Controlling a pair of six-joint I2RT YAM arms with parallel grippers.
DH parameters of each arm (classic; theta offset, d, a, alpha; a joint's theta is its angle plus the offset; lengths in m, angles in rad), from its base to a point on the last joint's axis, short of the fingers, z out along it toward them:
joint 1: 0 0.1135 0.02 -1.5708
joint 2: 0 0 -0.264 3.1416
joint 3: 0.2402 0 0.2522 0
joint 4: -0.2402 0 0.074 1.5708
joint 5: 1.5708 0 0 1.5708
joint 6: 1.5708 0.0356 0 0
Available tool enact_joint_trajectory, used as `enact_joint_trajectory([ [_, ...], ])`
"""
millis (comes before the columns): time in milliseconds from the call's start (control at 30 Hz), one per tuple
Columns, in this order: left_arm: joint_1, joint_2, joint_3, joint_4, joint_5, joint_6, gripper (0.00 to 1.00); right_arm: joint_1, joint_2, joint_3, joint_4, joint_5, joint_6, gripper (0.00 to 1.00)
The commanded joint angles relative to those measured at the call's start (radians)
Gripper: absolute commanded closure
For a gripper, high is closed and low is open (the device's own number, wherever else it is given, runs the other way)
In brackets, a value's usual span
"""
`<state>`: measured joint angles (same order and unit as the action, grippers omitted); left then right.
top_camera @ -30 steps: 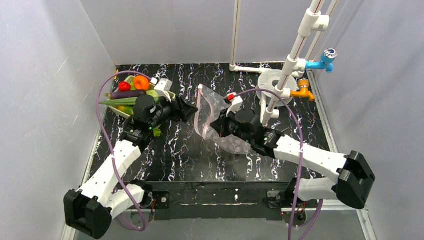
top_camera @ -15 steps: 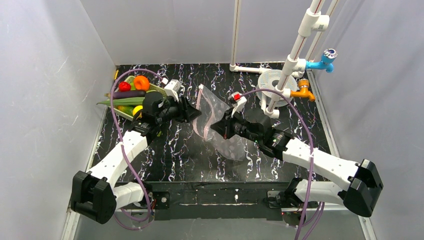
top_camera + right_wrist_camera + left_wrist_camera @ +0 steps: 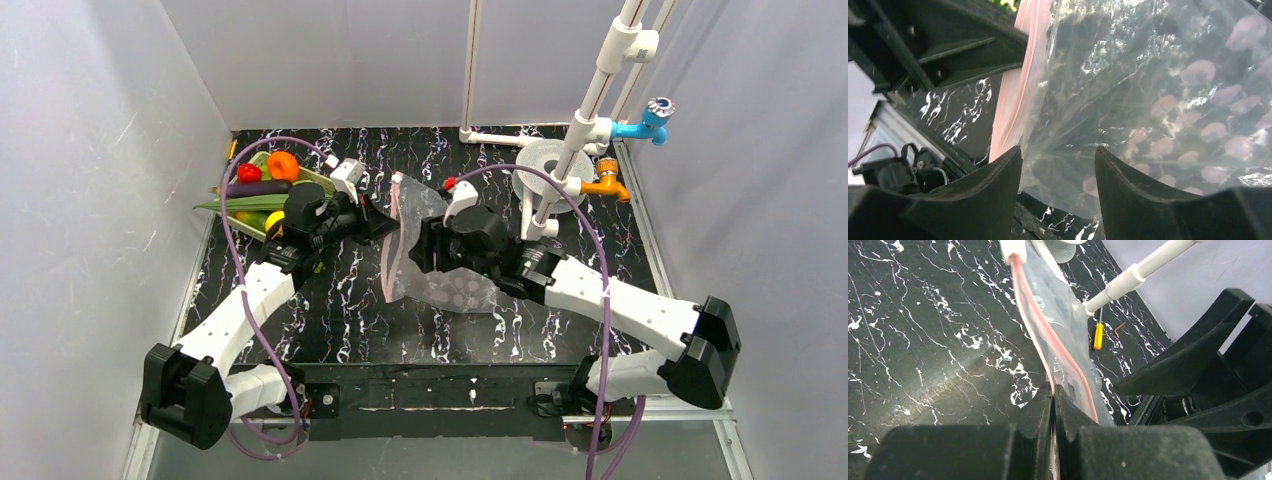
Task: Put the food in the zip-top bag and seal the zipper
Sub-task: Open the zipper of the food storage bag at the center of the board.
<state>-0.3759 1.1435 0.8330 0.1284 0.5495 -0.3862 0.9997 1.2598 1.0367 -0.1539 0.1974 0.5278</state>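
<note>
The clear dotted zip-top bag (image 3: 440,270) hangs upright at mid-table between both arms. Its pink zipper (image 3: 392,250) runs down the left edge. In the left wrist view my left gripper (image 3: 1054,390) is shut on one lip of the zipper (image 3: 1030,310), and the bag (image 3: 1060,300) stretches away from the jaws. My right gripper (image 3: 1058,155) stands open with the bag's clear wall (image 3: 1158,100) just beyond its fingertips and the zipper (image 3: 1018,95) to their left. The food (image 3: 265,180), red, orange, purple and green pieces, lies in the basket at the far left.
The pale green basket (image 3: 325,180) sits behind my left arm. A white pipe stand (image 3: 585,120) with a blue tap (image 3: 650,125), an orange tap (image 3: 607,185) and a round base (image 3: 535,160) stands at the back right. Grey walls close in both sides.
My left gripper closed on the bag's zipper edge. My right gripper let go of the bag and opened. The bag now hangs from the left gripper.
</note>
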Motion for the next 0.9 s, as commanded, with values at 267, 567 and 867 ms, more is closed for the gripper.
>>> enact_joint_trajectory([
  [267,-0.006,-0.029,0.004,0.041,0.040,-0.022,1.00,0.138,0.272,0.531,-0.550,0.537,0.143,0.28],
  [567,-0.006,-0.025,0.006,0.047,0.047,-0.033,1.00,0.258,0.476,0.795,-0.764,0.813,0.217,0.33],
  [867,-0.006,-0.024,0.002,0.042,0.039,-0.033,1.00,0.318,0.605,0.968,-0.959,0.952,0.248,0.47],
])
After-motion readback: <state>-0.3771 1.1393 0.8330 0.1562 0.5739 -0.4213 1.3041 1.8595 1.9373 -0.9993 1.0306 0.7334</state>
